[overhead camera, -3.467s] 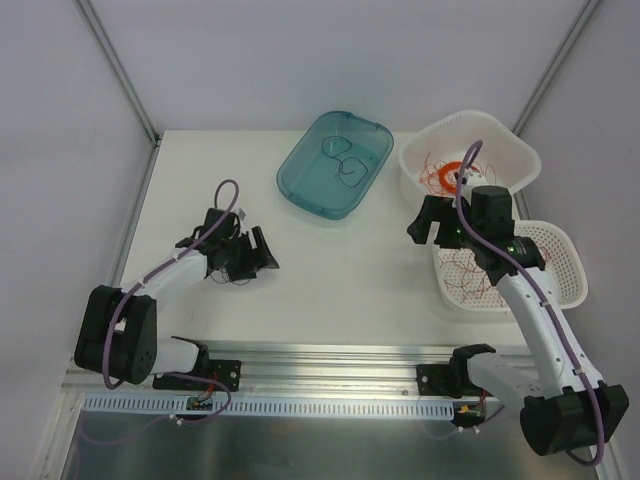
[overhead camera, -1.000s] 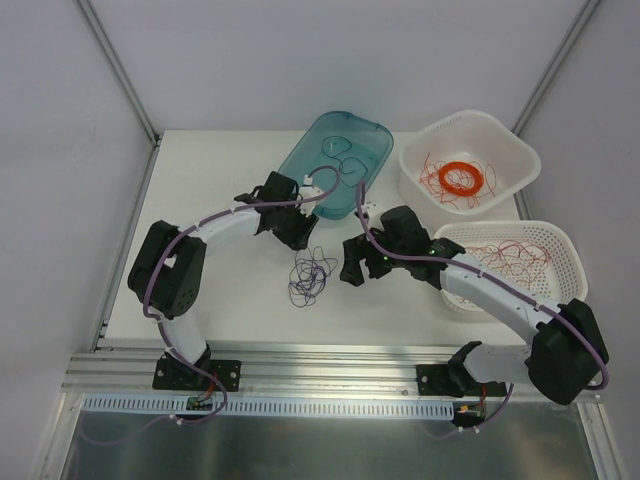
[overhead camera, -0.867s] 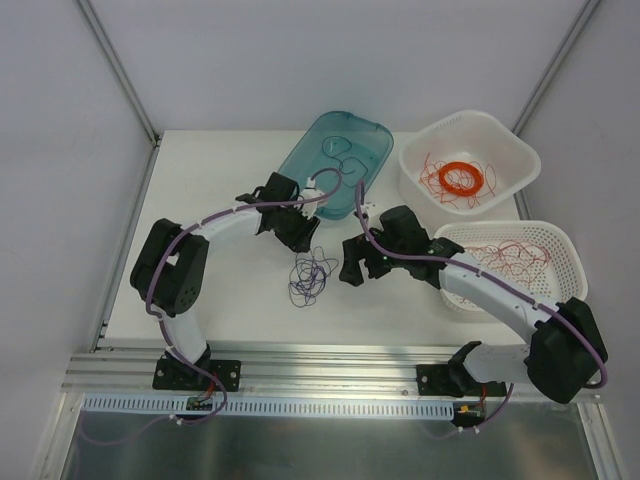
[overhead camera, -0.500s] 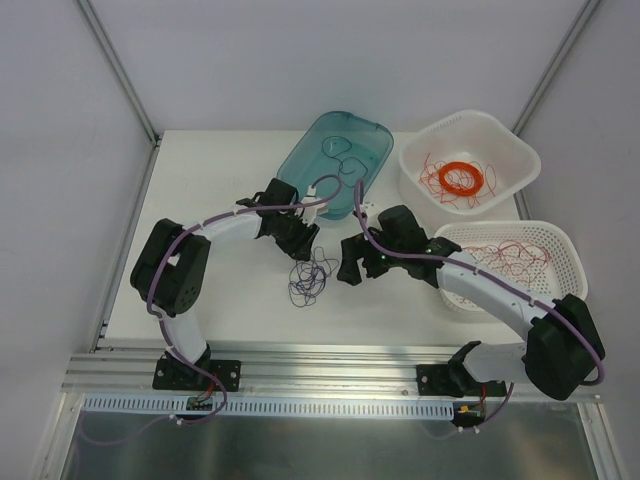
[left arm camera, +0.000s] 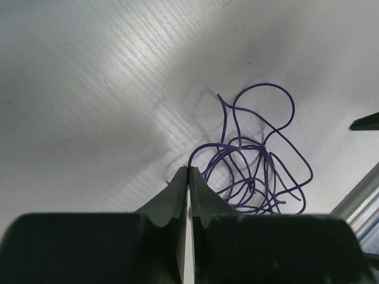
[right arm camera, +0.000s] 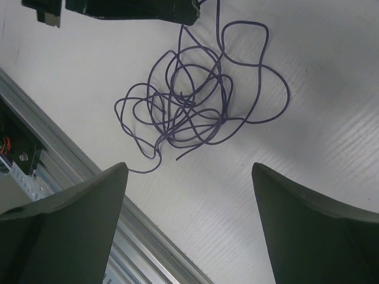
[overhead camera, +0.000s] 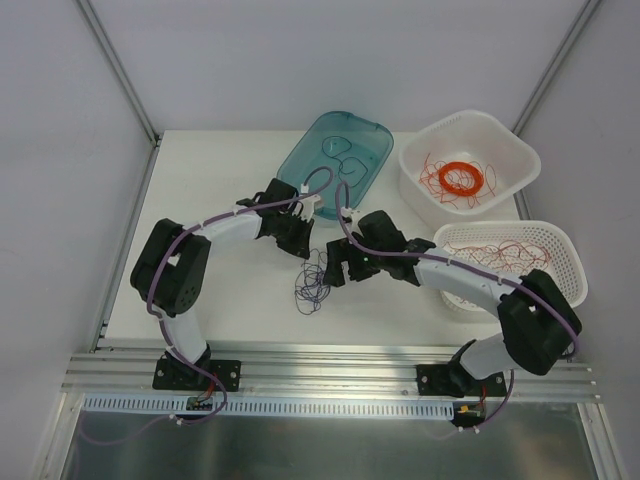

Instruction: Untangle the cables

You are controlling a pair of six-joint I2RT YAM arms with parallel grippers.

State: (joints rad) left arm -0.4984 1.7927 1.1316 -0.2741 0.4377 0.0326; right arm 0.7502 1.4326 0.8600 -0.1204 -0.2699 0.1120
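The cables are a loose tangle of thin purple wire [overhead camera: 314, 280] lying on the white table between the two arms. In the left wrist view the tangle [left arm camera: 254, 177] spreads to the right of my left gripper [left arm camera: 188, 169]. That gripper is shut, and one strand runs out from between its tips. Seen from above, the left gripper [overhead camera: 305, 246] sits at the tangle's far edge. My right gripper [overhead camera: 338, 268] hangs just right of the wad. In its wrist view the right gripper [right arm camera: 188, 167] stands wide open with the tangle [right arm camera: 189, 112] beyond its tips, touching nothing.
A teal tray [overhead camera: 295, 165] with a few dark wires lies behind the arms. A white tub [overhead camera: 470, 118] at the back right holds an orange coil [overhead camera: 462, 178] and red wires. A white slotted basket [overhead camera: 570, 262] with red wires stands on the right. An aluminium rail [right arm camera: 89, 177] runs along the near edge.
My left gripper has come down onto the tangle's far edge and shut on a strand. The right gripper has moved left, closer to the wad, and stayed open.
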